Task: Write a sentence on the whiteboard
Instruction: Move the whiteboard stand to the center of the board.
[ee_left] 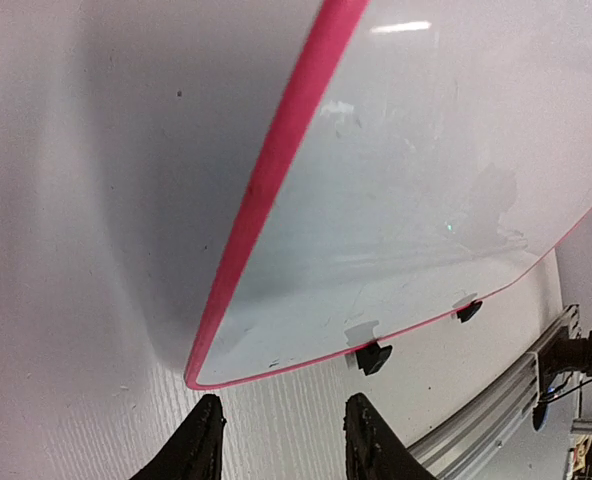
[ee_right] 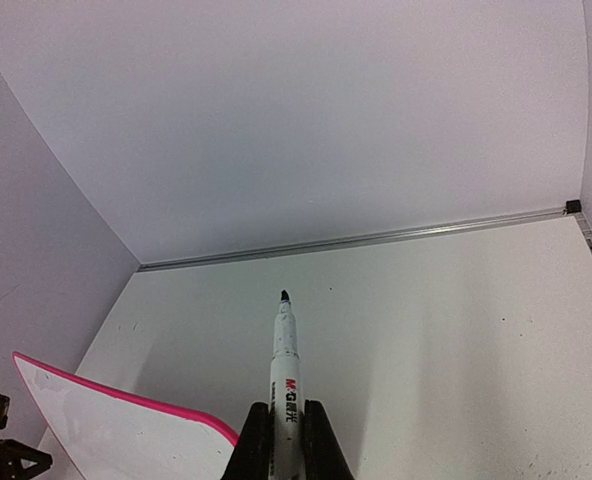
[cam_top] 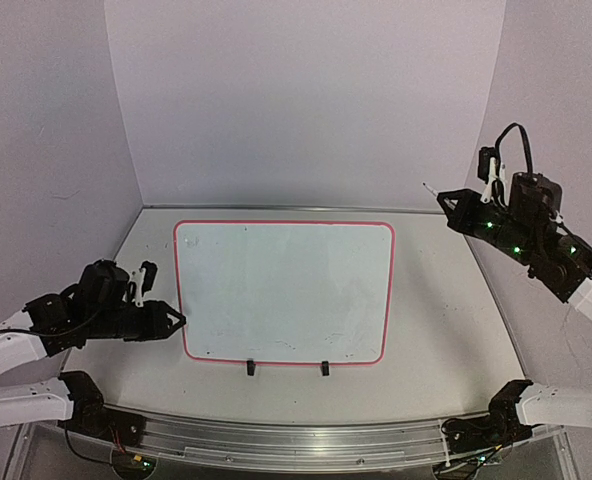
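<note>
- Whiteboard [cam_top: 286,290]: stands at a slant around the middle of the tabletop [cam_top: 446,330], long sides parallel to the near edge. It has a pink rim and rounded corners. Its white face carries only faint smudges.
- Clip feet [cam_top: 251,367]: two small black clips on the board's near edge, towards its middle.
- Left gripper [cam_top: 179,320]: low over the tabletop at the board's left edge, close to its near left corner. In the left wrist view the fingers [ee_left: 204,445] stand apart with bare table between them and the board's corner just ahead.
- Right gripper [ee_right: 284,440]: raised above the far right part of the tabletop, well apart from the board, jaws clamped on a marker [ee_right: 284,380].
- Marker: white barrel, uncapped dark tip pointing towards the far edge.
</note>
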